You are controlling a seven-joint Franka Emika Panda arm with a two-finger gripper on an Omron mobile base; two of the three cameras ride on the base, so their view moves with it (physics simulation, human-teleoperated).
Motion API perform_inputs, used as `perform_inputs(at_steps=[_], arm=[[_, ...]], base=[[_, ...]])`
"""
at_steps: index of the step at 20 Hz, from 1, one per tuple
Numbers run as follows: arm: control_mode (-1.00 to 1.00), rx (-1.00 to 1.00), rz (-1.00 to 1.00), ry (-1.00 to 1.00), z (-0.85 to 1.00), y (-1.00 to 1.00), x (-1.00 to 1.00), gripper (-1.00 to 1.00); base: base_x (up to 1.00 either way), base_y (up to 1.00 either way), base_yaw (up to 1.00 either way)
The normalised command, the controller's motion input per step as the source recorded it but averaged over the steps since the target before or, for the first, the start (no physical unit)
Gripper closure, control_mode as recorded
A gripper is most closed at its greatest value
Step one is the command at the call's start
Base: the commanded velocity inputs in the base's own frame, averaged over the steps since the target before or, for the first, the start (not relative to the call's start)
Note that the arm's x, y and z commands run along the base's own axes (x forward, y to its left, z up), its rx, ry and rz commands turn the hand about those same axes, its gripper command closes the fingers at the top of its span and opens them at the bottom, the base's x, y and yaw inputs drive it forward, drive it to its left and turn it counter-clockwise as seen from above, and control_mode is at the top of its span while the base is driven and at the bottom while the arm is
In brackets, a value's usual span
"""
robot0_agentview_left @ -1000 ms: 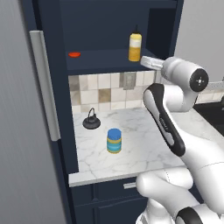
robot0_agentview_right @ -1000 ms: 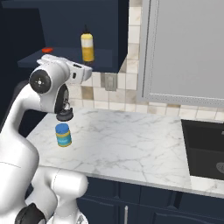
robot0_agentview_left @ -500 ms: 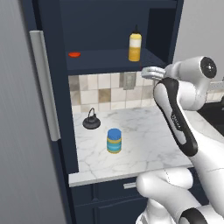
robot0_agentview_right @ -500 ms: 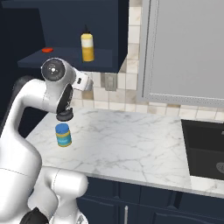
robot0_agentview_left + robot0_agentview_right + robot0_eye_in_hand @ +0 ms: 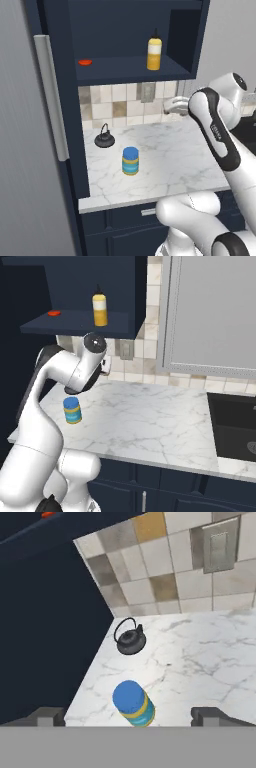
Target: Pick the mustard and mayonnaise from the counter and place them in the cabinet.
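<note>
The tool (image 5: 127, 717) hangs spread wide and empty above the worktop (image 5: 165, 160), its two tips flanking the mayo (image 5: 133, 703) in the hand view, with clear air under them. The mayo stands upright near the worktop's front left, well apart from the small dark kettle (image 5: 130, 639) behind it. The mustard (image 5: 154, 51) already stands on the cabinet (image 5: 125, 67) shelf, beside a small red thing (image 5: 85, 62).

Risks, as I judge them: the jar is wide, so a descent slightly off-centre could land a tip on the blue lid and tip it over. On the lift, the arm's elbow could clip the shelf edge.

The hand view shows the tips' line-up with the jar; the base views hide the tips behind the arm. They alone show the mustard on the shelf, and the right one a dark sink (image 5: 235, 423).
</note>
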Motion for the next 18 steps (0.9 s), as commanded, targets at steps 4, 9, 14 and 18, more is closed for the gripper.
perform_inputs(at_steps=[4, 9, 14, 18], arm=[[-1.0, -0.15, 0.17, 0.01, -0.63, 0.37, -0.33, -1.0], [-1.0, -0.28, 0.02, 0.0, -0.61, 0.44, -0.26, -1.0], [-1.0, -0.22, 0.0, 0.0, -0.57, 0.21, -0.08, -1.0], [-1.0, -0.05, 0.05, 0.0, -0.47, 0.01, 0.0, -1.0]], base=[[0.0, 0.0, 0.0], [0.0, 0.0, 0.0], [0.0, 0.0, 0.0], [0.0, 0.0, 0.0]])
